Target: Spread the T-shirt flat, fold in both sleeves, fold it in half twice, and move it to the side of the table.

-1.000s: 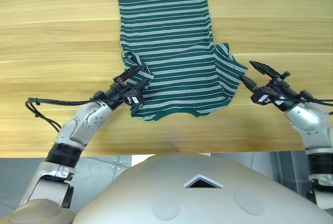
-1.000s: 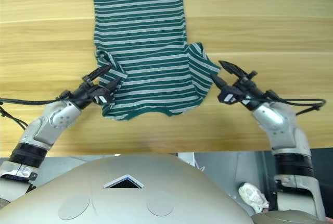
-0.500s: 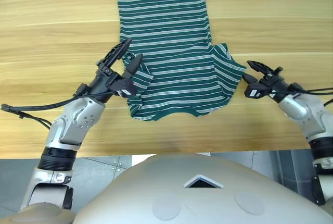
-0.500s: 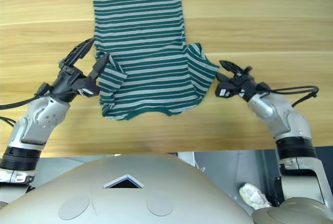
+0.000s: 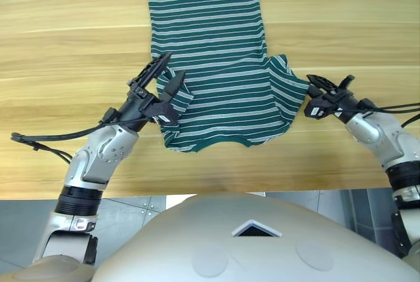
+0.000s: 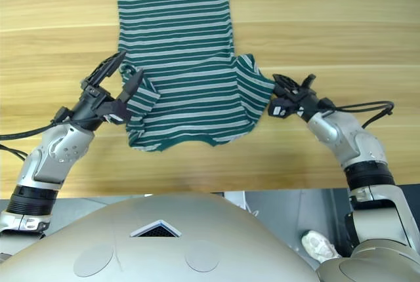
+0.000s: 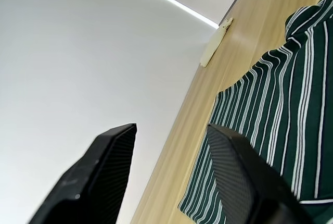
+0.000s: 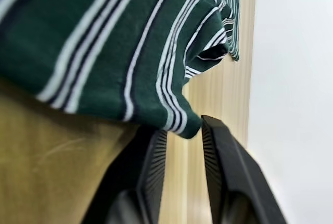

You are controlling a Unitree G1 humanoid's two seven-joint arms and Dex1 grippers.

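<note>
The green T-shirt [image 5: 216,65] with pale stripes lies on the wooden table [image 5: 79,33], hem at the far side and collar toward me. The left sleeve is crumpled against the body; the right one sticks out to the side. My left gripper [image 5: 167,72] hovers open just over the bunched left sleeve [image 5: 177,95], holding nothing; in the left wrist view its fingers [image 7: 104,166] stand wide apart with striped cloth [image 7: 270,109] beyond them. My right gripper [image 5: 310,86] sits at the outer edge of the right sleeve [image 5: 285,82]. In the right wrist view its narrow jaws are closing at the sleeve's hem [image 8: 179,120].
Bare table stretches to the left and right of the shirt. The table's front edge [image 5: 216,190] runs just below the collar. A black cable [image 5: 39,139] trails from my left arm over the table's near left. A pale strip [image 7: 213,47] lies at a far table edge.
My left gripper has let go of the left sleeve, opened and lifted off it. My right gripper has moved in to the right sleeve's edge and narrowed its jaws at the hem.
</note>
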